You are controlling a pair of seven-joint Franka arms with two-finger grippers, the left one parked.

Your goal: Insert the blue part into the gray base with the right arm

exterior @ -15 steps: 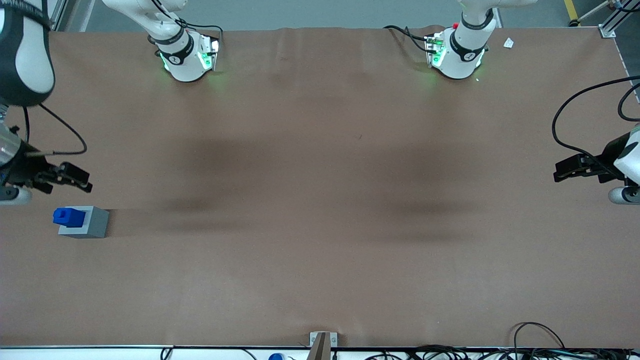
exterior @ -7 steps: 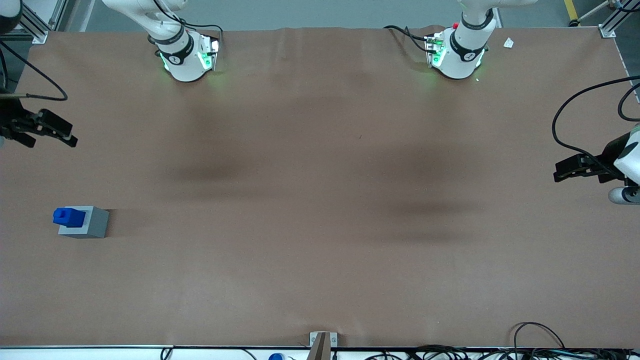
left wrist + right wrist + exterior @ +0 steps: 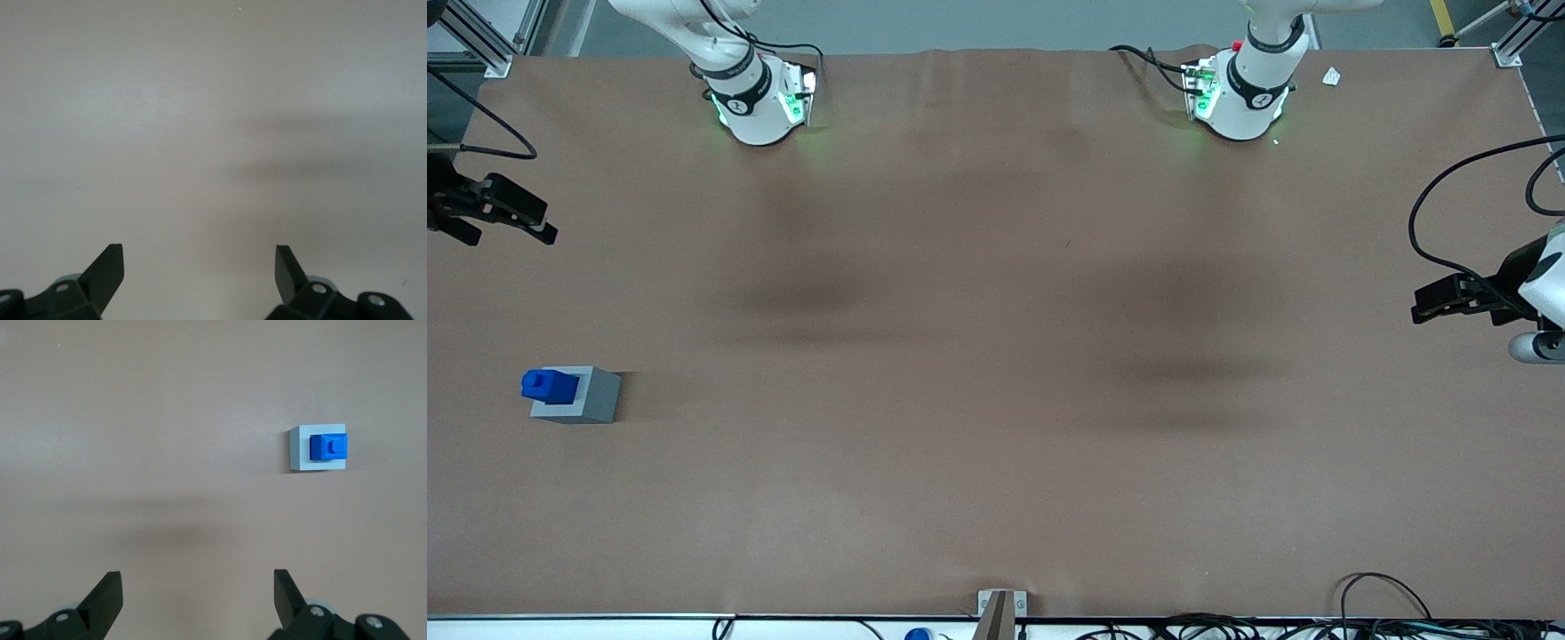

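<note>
The blue part (image 3: 549, 386) sits in the top of the gray base (image 3: 590, 397), stud up, near the working arm's end of the table. Both show in the right wrist view, the blue part (image 3: 329, 447) seated in the gray base (image 3: 300, 450). My right gripper (image 3: 535, 229) is open and empty, raised well above the table at that same end. It is farther from the front camera than the gray base and well apart from it. In the wrist view the gripper (image 3: 197, 587) has its two fingers spread wide over bare table.
The brown table cover (image 3: 996, 356) spans the whole view. The two arm bases (image 3: 756, 102) (image 3: 1240, 93) stand at the edge farthest from the front camera. Cables (image 3: 1387, 613) and a small bracket (image 3: 1000, 609) lie along the near edge.
My right gripper has drawn up and away from the gray base, moving farther from the front camera. The blue part and the gray base have not moved.
</note>
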